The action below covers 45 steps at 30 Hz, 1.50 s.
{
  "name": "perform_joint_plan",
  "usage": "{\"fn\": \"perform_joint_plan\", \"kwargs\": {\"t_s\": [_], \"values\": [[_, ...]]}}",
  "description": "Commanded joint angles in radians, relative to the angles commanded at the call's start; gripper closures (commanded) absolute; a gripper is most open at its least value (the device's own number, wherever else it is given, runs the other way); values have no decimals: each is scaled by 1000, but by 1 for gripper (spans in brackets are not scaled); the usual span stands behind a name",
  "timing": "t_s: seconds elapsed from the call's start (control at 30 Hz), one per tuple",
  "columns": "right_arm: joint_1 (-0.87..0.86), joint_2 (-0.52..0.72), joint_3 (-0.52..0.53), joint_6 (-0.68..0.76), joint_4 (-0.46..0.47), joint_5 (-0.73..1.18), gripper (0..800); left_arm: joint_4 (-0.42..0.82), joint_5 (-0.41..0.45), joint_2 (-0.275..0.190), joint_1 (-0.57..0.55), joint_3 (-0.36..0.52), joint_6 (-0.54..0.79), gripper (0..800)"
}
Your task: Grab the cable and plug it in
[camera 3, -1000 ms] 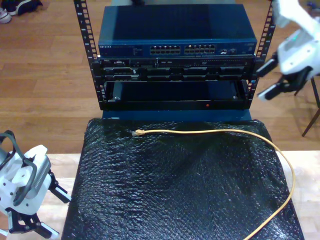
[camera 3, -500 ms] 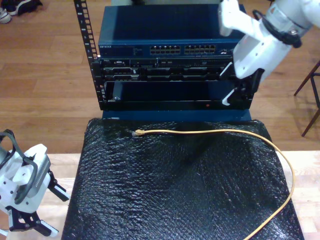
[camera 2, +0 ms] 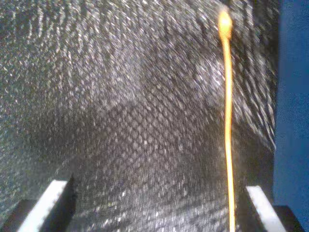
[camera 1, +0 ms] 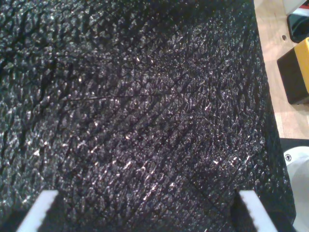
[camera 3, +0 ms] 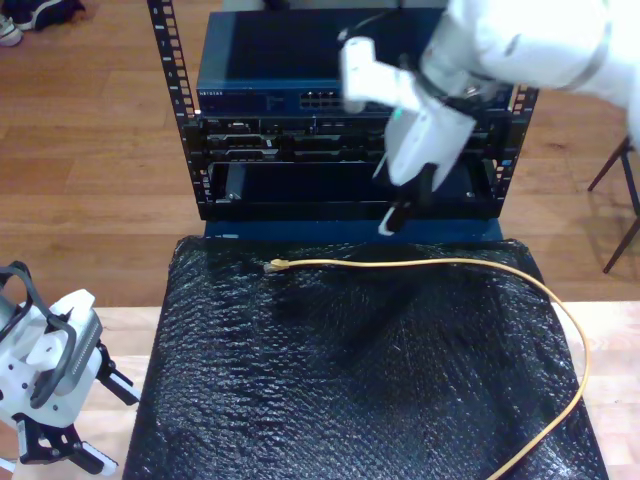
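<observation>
Two white robot arms work over a black textured mat [camera 3: 360,380] that lies in front of a dark blue rack of network gear [camera 3: 350,90]. The cable [camera 3: 420,263], thin and yellow-orange, lies loose on the mat. It runs straight along the mat's far edge, nearest the rack, then curves down the exterior view's right side toward the near edge. Its small plug [camera 3: 274,267] rests on the mat toward the exterior view's left, free of both grippers.

The second gripper [camera 3: 405,200] hangs above the far edge of the mat, just in front of the rack, pointing down at the cable. In the second wrist view its fingers [camera 2: 48,203] stand wide apart with nothing between them, and the cable [camera 2: 227,121] runs close to one finger.

The first gripper [camera 3: 60,455] sits low at the exterior view's lower left, beside the mat. Its fingers [camera 1: 38,212] are also spread wide over bare mat [camera 1: 145,106], gripping nothing.
</observation>
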<state>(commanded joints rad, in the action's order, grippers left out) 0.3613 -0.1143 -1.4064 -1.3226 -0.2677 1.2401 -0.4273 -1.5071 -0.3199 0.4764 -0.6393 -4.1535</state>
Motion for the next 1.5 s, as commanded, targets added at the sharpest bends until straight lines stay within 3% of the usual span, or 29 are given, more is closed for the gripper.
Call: {"fn": "perform_joint_plan", "kwargs": {"t_s": [0.23,0.43,0.73,1.2,1.5], "values": [[72,-77,-114,86,72,2,20,-2,-2,0,0,3,0,1],[107,-109,-127,143,80,0,23,-2,0,0,0,3,0,0],[172,-199,-176,264,256,-2,22,-2,-2,0,0,3,-2,1],[218,-354,-224,269,261,-103,29,-3,0,2,0,9,-2,0],[218,-476,-334,262,262,-126,48,-3,-2,2,0,9,0,1]]}}
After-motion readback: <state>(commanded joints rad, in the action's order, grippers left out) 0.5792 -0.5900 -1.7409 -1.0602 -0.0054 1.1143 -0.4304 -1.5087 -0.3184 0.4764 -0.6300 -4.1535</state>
